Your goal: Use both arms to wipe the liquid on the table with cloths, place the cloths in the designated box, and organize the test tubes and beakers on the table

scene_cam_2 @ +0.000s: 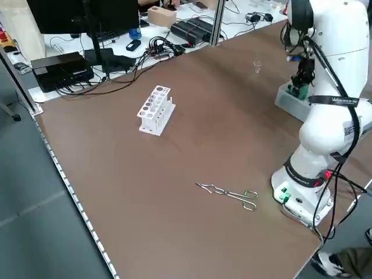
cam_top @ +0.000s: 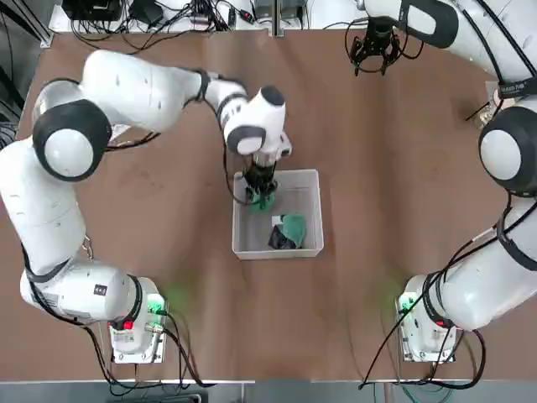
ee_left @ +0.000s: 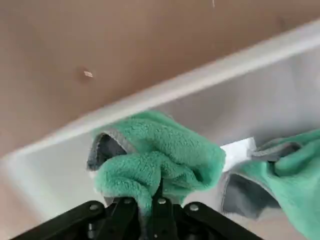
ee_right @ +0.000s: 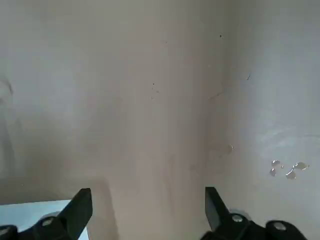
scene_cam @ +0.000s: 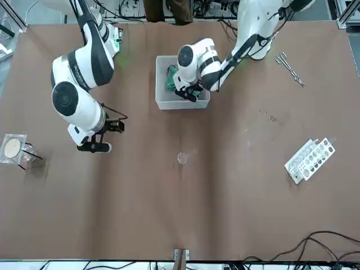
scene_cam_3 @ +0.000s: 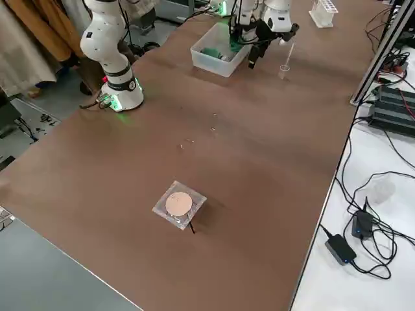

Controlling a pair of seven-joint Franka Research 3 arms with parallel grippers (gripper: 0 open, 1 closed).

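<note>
L pincer (ee_left: 150, 200) grips cloth (ee_left: 160, 155) inside box (ee_left: 200, 95) rim; R pincer (ee_right: 148, 202) open.

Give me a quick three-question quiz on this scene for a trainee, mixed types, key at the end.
1. Multiple choice: what is the left gripper closed on?
A) the white test tube rack
B) a green cloth
C) a beaker

2. True or false: the right gripper, out over the tabletop, is closed.

3. Fill in the blank: the second cloth lies inside the ____.

Key: 1 B; 2 false; 3 plastic box
</note>
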